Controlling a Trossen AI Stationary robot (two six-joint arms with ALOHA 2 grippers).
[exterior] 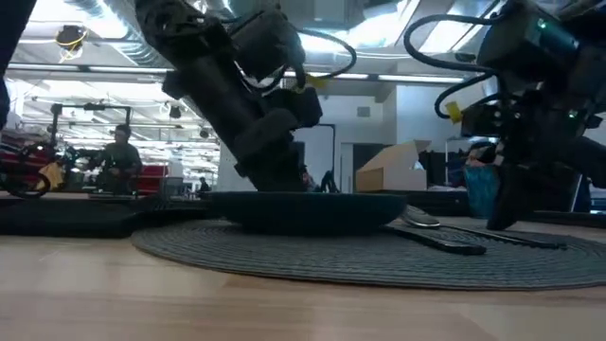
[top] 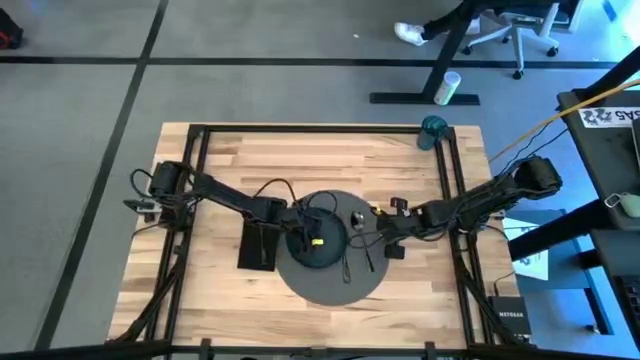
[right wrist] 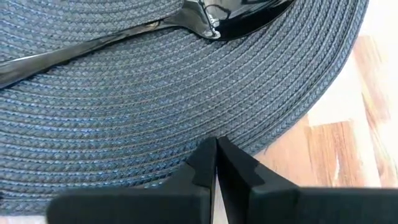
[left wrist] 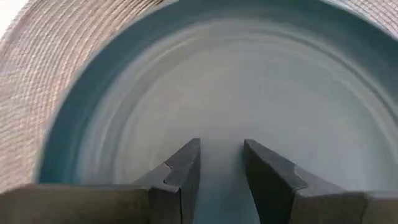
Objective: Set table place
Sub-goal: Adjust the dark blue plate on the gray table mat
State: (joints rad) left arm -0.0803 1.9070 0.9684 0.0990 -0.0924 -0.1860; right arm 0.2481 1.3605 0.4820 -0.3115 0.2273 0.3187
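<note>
The pale wood table [top: 220, 160] stands on grey floor. Mid-table, toward its near edge, the placemat [top: 330, 285] carries the plate [left wrist: 124, 93]. The left gripper [left wrist: 221, 171] hovers parted over it; the right gripper [right wrist: 216, 158], clenched empty, is near the spoon [right wrist: 155, 28], which lies on the mat's right part.

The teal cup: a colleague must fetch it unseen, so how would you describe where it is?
Start at the wooden table and follow its far rail toward the right arm's side. The teal cup stands alone by that far corner, well off the round grey placemat. It is the only upright, teal thing there.
</note>
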